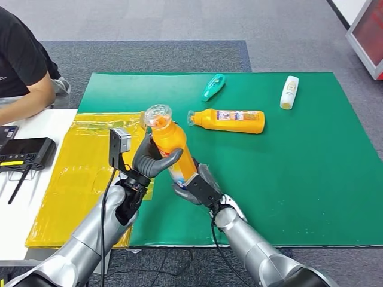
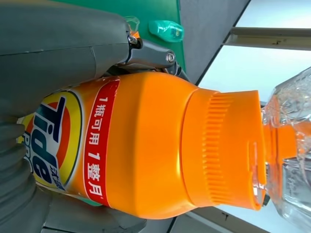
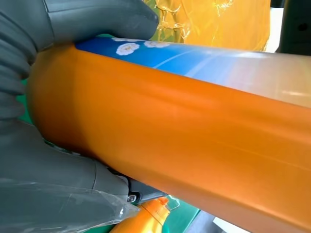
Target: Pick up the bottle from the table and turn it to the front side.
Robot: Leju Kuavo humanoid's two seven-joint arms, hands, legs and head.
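Bottle (orange, clear cap) is raised above the green counter; from the head view I see my left robot hand and right robot hand both gripping it. Left wrist: front label visible. Right wrist: fingers wrap the base.

Green mat: covers the table.
Second orange bottle: lying flat mid-mat.
Teal bottle: lying near the far edge.
White bottle: far right.
Yellow sheet: left.
Person: seated far left.
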